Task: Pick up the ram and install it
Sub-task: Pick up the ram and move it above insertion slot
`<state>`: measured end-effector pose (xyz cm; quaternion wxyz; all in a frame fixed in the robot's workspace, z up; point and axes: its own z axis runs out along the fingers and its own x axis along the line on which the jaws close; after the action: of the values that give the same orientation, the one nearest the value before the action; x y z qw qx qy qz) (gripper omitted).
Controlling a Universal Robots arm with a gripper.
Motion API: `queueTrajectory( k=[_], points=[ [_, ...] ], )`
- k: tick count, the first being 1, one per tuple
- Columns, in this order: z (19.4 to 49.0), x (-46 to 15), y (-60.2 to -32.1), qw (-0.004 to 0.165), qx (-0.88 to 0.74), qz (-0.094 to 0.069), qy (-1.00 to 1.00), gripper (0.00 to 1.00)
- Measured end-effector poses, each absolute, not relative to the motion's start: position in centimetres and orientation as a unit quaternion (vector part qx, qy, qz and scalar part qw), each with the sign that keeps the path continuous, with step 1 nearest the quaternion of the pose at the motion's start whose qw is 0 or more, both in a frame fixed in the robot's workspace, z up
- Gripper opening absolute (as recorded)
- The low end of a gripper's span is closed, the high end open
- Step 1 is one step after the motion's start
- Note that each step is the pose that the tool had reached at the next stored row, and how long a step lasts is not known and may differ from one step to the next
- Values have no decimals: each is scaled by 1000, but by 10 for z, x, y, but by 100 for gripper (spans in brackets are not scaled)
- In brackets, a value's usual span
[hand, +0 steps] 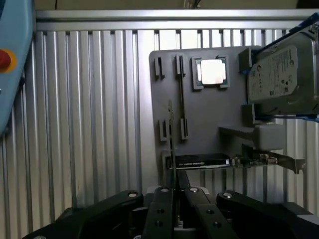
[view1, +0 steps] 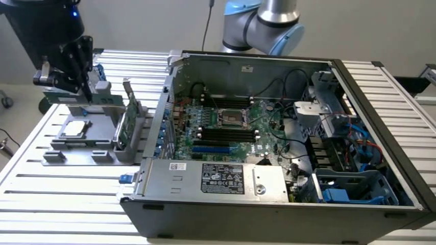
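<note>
Now | gripper (view1: 85,95) pinched tight on ram (view1: 103,99) at gray holder (view1: 87,153) | risk: narrow grip may let it tilt and miss the motherboard slot (view1: 225,135)

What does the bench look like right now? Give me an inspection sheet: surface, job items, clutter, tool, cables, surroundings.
Surface: slatted metal table, bearing a grey holder and an open PC case.
Job's things: ram gripped edge-on over the holder; motherboard exposed in the case.
Clutter: CPU, drive and card on the holder.
Tool: tool shut on the ram.
Cables: black and blue cables inside the case.
Surroundings: plain wall; red button on a blue box beside the table.
</note>
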<state>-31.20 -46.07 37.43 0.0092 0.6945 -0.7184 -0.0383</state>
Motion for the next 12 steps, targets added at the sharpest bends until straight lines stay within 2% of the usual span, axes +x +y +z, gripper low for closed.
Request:
queueTrajectory(
  k=[12],
  points=[
    [379,-257,-461,-6,695,-54,-717,14]
  ],
)
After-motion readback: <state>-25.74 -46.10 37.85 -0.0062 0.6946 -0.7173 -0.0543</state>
